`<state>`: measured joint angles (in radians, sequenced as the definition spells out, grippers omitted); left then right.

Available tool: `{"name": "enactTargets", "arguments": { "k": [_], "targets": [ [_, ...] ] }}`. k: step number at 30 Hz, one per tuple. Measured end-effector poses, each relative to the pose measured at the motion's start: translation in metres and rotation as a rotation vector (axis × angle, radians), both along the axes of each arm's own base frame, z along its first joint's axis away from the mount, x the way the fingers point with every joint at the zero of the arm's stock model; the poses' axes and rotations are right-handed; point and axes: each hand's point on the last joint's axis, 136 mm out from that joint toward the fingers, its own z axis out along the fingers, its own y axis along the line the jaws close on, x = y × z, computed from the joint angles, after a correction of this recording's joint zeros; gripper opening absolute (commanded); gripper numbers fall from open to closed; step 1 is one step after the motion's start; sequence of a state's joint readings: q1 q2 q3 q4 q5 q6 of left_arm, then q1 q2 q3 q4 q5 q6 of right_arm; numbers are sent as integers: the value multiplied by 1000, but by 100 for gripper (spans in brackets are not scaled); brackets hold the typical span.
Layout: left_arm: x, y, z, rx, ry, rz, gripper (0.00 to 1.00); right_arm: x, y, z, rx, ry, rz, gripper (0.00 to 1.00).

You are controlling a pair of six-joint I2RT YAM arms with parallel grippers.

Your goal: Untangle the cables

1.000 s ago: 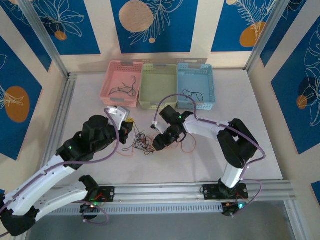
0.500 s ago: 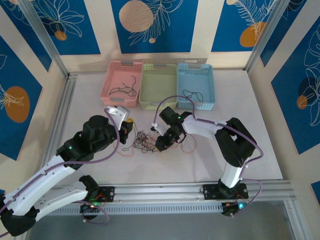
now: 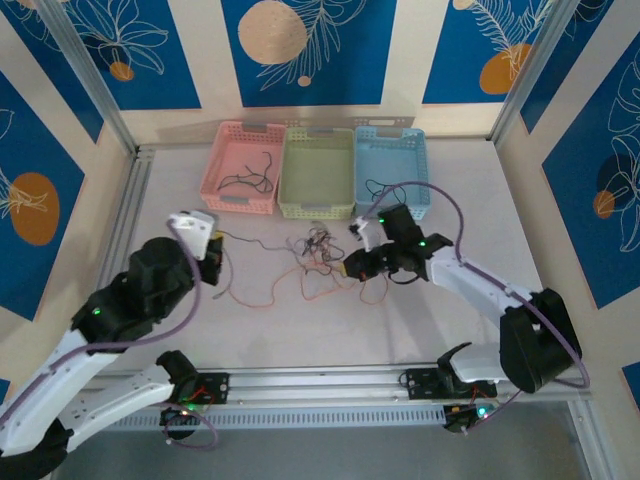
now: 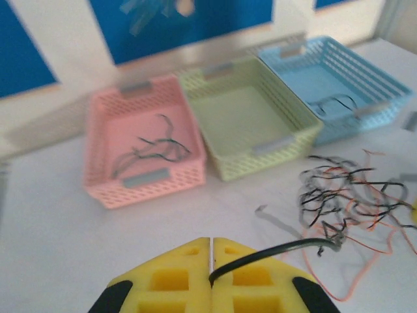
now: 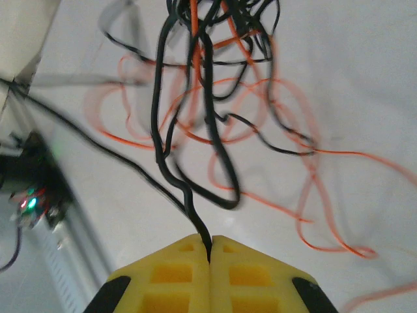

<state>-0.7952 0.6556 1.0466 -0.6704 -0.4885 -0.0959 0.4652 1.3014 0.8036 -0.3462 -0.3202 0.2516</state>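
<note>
Just drawn apart with left gripper (image 4: pixel 210 246) and right gripper (image 5: pixel 210 246) each pinching a black strand (image 4: pixel 273 253); stretches the cables (image 3: pixel 318 243) wider, probably loosening the knot, not clearing it.

At bottom centre, the right claw (image 5: pixel 210 251) had its yellow pads (image 5: pixel 168 282) pressed together on a black cable (image 5: pixel 193 210). It rose from the seam into the tangled black and orange-red cables (image 5: pixel 210 85) at upper middle. Orange loops trailed toward the lower right over the white surface (image 5: pixel 365 78).
</note>
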Motion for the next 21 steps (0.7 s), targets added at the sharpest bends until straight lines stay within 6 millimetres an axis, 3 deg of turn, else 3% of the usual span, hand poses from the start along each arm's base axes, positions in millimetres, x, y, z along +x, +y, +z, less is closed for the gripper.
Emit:
{"name": "enactTargets", "arguments": {
  "k": [4, 7, 14, 21],
  "targets": [
    [-14, 40, 31, -6, -91, 105, 0, 20, -40, -19, -26, 49, -207, 0],
    [-20, 58, 37, 14, -107, 162, 0, 25, -58, -36, -46, 111, -297, 0],
    [-25, 73, 39, 53, -106, 202, 0, 27, -67, -50, -50, 179, -358, 0],
    [-40, 98, 88, 11, -202, 248, 0, 32, -80, -65, -61, 247, -426, 0]
  ]
}}
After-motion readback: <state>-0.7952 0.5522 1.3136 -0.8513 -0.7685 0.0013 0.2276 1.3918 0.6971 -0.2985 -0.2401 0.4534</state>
